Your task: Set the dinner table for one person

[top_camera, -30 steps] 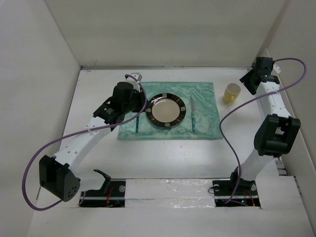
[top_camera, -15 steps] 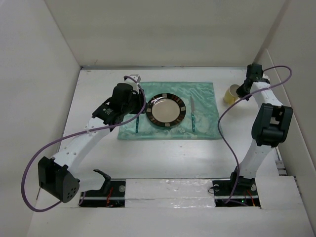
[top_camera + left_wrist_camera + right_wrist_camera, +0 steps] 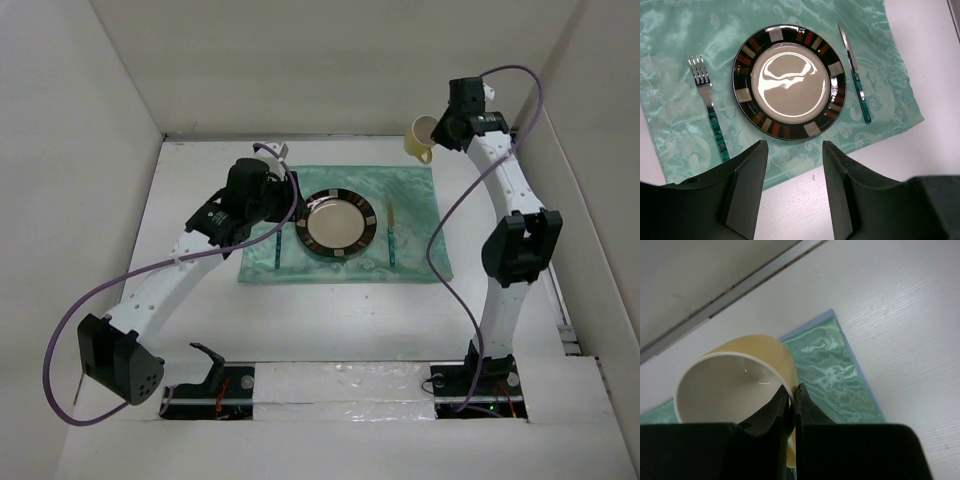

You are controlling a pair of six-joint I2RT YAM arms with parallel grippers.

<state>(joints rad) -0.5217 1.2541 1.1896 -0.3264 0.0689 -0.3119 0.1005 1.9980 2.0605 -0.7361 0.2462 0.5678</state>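
While the R hand [image 3: 792, 401] is clamped on the rim of the yellow cup [image 3: 735, 375], the cup hangs tilted, up off the bench [image 3: 330, 320], over the far-right corner of the green mat [image 3: 880, 60]. I see the L hand [image 3: 794, 147] part open, holding nothing, above the mat's near edge. On the mat: plate [image 3: 788, 81] mid, fork [image 3: 710, 112] to its left, knife [image 3: 855, 75] to its right, neither touching it.

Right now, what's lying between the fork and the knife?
The plate lies between the fork and the knife, touching neither. All three rest on the green mat. The left wrist view shows it most clearly.
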